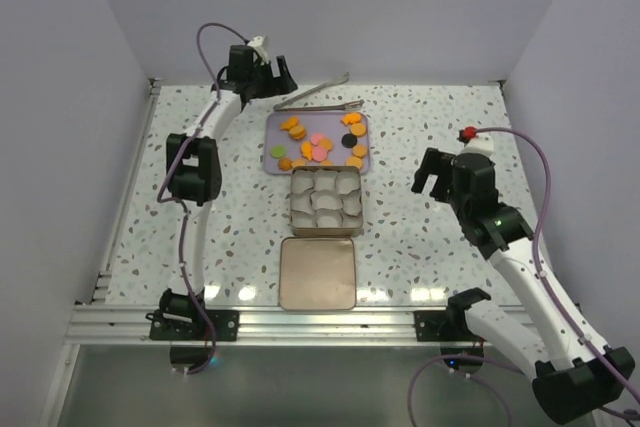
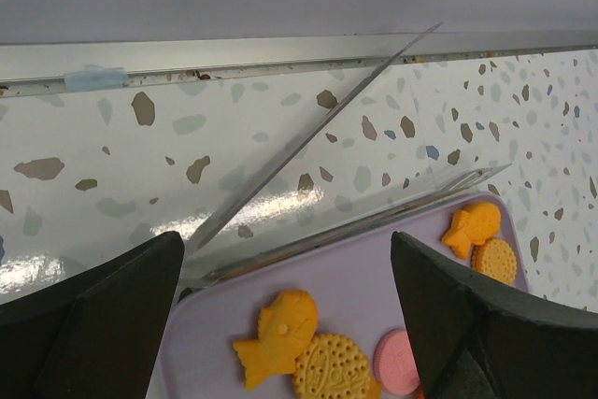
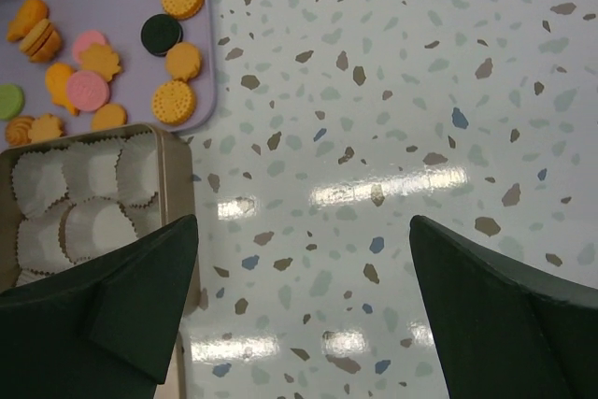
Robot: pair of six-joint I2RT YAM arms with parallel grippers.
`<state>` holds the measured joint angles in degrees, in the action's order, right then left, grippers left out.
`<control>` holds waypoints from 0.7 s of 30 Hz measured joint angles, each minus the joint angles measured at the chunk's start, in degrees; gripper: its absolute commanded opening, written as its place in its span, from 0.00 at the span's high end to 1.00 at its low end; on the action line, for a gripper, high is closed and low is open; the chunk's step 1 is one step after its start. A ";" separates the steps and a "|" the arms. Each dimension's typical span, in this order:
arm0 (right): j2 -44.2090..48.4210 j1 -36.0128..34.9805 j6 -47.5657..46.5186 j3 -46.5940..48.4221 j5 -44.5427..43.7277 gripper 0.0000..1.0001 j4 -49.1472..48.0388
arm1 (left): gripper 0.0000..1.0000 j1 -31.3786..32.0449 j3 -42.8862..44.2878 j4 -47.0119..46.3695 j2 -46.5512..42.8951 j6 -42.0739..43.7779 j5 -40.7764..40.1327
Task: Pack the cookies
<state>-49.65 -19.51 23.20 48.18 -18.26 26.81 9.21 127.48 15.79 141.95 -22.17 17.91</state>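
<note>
The cookies [image 1: 318,143] lie on a lilac tray [image 1: 277,128] at the table's back middle: mostly orange, a few pink, one green, one black [image 1: 349,141]. They also show in the left wrist view [image 2: 285,336] and the right wrist view [image 3: 173,101]. My left gripper [image 1: 278,75] is open and empty, above the tray's far left corner near metal tongs [image 1: 318,99]. My right gripper [image 1: 432,173] is open and empty over bare table, right of the square tin [image 1: 324,233] with white paper cups [image 3: 89,179].
The tin's flat lid [image 1: 318,273] lies in front of the tin. The metal tongs [image 2: 308,137] lie behind the tray by the back rail. White walls enclose the table on three sides.
</note>
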 measured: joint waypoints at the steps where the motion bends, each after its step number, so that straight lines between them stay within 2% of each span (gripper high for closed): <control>1: 0.81 0.00 0.22 -0.04 0.00 0.01 1.33 | 0.01 0.11 0.66 -0.57 0.90 -0.17 0.13; 11: 6.91 0.00 0.83 -0.87 -0.24 0.01 8.57 | 0.03 1.14 2.84 -4.37 6.25 -0.81 0.52; 21: 7.41 0.00 1.25 -0.87 -0.07 0.01 11.74 | 0.07 2.43 6.64 -2.75 10.82 -0.81 -5.11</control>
<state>-42.24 -19.51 24.45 47.31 -18.33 38.54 11.64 134.13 13.04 152.77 -22.98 12.80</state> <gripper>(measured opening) 0.986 0.935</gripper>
